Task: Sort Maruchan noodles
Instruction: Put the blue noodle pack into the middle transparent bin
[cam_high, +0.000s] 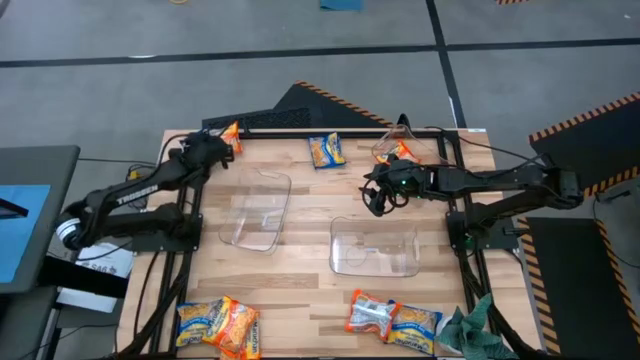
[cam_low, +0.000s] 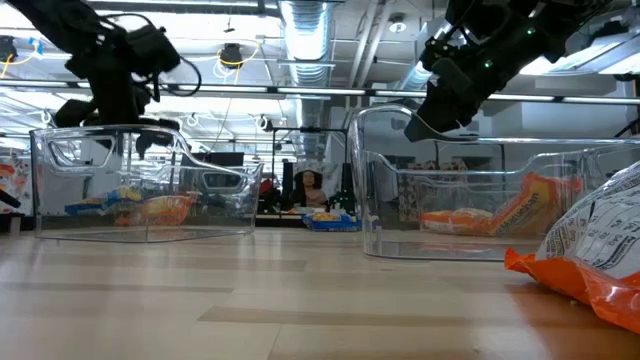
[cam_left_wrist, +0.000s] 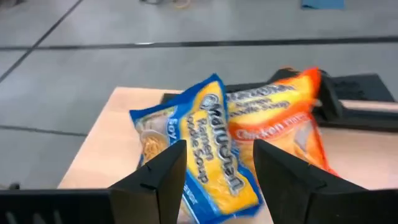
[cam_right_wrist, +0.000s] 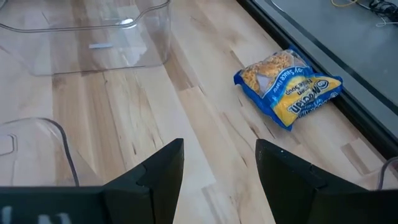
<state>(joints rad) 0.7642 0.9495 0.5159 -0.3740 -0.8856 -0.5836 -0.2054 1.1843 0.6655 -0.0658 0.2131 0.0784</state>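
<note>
Nearest packet: an orange-red noodle packet (cam_low: 590, 262) lay on the wooden table (cam_high: 300, 285) right at the low camera's edge, filling that view's lower right corner.
Front edge, left: two packets (cam_high: 218, 325), yellow and orange, lay touching each other at the near left corner.
Front edge, right: an orange-and-silver packet (cam_high: 370, 313) sat against a yellow one (cam_high: 415, 322), just beside a green cloth (cam_high: 470, 325).
Left arm: stretched toward the far left corner, wrist turned down over the table's edge.
Left gripper (cam_left_wrist: 214, 165): fingers apart, gripping nothing, poised over a yellow-blue packet (cam_left_wrist: 199, 152) that leaned on an orange chicken-flavour packet (cam_left_wrist: 283, 118) at that corner.
Right arm: reached in from the right side, elbow out past the table's edge, wrist bent down.
Right gripper (cam_right_wrist: 217, 165): jaws spread and empty, hanging above bare wood behind the right clear bin.
Far edge: a yellow-blue packet (cam_high: 326, 150) lay alone near the rear rail; another orange packet (cam_high: 397, 152) sat near the far right corner.
Bins: the left bin (cam_high: 255, 210) and the right bin (cam_high: 375, 248) stood mid-table, apart; no packet showed inside either from above.
</note>
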